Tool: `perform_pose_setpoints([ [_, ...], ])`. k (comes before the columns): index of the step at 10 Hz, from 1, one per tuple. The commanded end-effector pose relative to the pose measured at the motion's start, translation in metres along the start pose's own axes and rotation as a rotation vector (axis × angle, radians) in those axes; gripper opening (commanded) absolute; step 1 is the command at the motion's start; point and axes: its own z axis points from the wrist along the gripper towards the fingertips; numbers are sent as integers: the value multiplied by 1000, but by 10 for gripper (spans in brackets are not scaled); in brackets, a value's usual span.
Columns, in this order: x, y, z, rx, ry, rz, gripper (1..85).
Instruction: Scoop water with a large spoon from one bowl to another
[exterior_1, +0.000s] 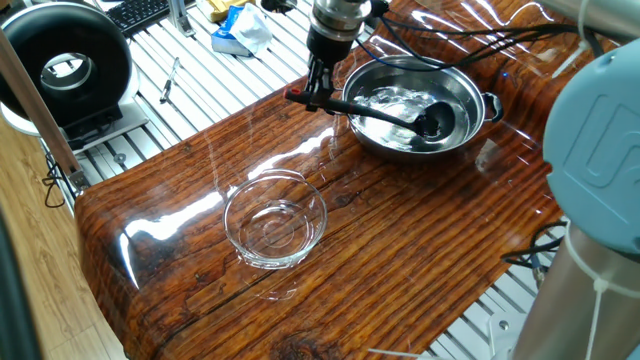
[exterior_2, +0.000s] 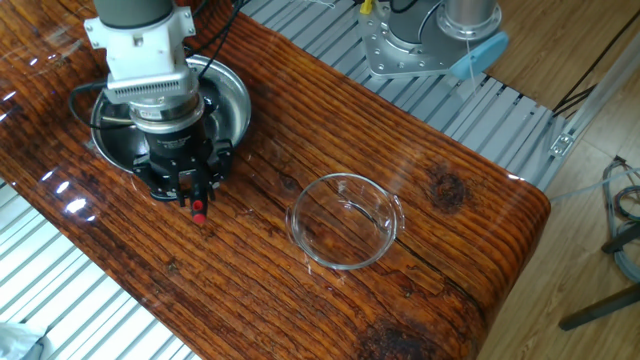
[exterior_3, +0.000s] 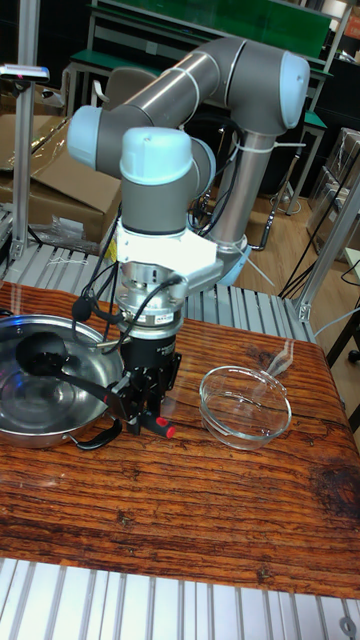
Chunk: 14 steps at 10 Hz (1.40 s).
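Table (exterior_1: 420, 250): glossy brown wood-grain top, set on a ribbed metal frame.
Steel bowl (exterior_1: 470, 128): rests near one end of the table.
Glass bowl (exterior_1: 275, 222): sits toward the other end, well apart from the steel bowl.

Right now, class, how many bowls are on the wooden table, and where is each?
2. The steel bowl sits at one end of the table, holding the ladle scoop. The glass bowl stands apart, nearer the middle. None seem hidden.
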Motion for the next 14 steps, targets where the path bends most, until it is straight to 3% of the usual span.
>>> perform_pose_setpoints([
  [1,-8,-1,-1,-6,31,23,433],
  [4,-13,-3,4,8,46,24,433],
  [10,-8,-15,10,33,73,11,423],
  [14,-7,-16,7,42,90,40,340],
])
